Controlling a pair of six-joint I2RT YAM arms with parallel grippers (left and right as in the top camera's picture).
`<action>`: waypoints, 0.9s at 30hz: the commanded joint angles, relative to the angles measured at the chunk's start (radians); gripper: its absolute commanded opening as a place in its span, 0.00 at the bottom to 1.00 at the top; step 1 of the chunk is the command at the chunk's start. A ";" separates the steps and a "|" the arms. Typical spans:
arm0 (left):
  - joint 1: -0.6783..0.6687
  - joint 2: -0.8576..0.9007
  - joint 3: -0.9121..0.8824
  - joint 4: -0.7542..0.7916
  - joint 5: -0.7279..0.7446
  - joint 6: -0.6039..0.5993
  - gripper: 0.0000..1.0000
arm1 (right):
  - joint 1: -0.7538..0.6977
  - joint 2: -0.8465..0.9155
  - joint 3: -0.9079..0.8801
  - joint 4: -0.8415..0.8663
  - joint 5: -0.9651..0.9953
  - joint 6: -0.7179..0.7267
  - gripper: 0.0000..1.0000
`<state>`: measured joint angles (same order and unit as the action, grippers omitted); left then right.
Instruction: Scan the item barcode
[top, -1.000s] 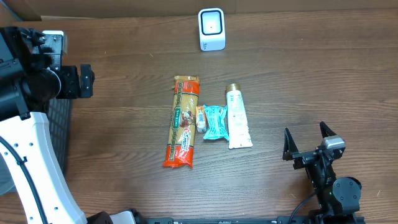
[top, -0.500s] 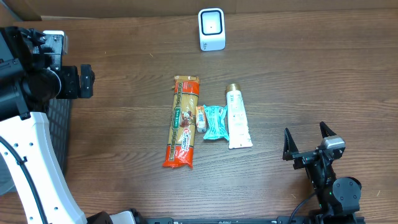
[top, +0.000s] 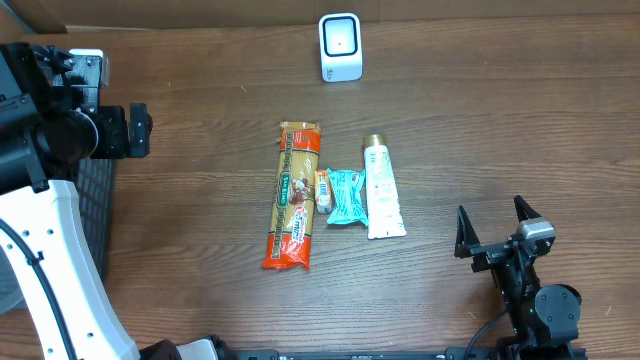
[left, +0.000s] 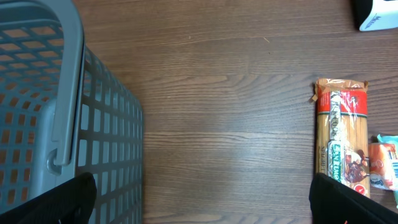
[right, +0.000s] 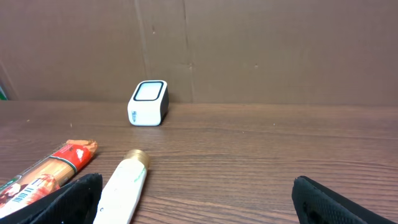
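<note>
1. Plainly, a long crinkly pasta packet (top: 293, 196), a small teal sachet (top: 345, 195) and a smooth white tube (top: 381, 190) with a gold cap lie side by side at the middle of the wood-grain counter (top: 500, 120). The boxy white scanner (top: 340, 47) stands at its far edge.
2. A grey plastic lattice basket (left: 62, 93) sits at the left edge.
3. Both the left end effector (left: 202, 202) and the right end effector (top: 490, 215) stand apart, holding nothing. Nothing has moved since earlier.

The table (top: 500, 120) is showing matt, grained wood. The pasta pack (top: 293, 195) is shining in glossy film; the tube (top: 381, 190), scanner (top: 340, 47) and basket (left: 67, 74) are looking like smooth plastic.
</note>
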<state>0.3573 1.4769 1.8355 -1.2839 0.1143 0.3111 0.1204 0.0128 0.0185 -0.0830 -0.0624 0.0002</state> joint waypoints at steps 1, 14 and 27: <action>0.002 0.007 -0.001 0.000 -0.006 0.015 1.00 | 0.004 -0.009 -0.011 0.004 0.006 0.003 1.00; 0.002 0.007 -0.001 0.000 -0.006 0.014 1.00 | 0.004 -0.009 -0.011 0.004 0.006 0.003 1.00; 0.002 0.007 -0.001 0.000 -0.006 0.015 1.00 | 0.004 -0.009 -0.010 0.003 0.029 -0.005 1.00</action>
<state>0.3573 1.4769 1.8355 -1.2839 0.1143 0.3111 0.1204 0.0128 0.0185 -0.0830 -0.0521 -0.0002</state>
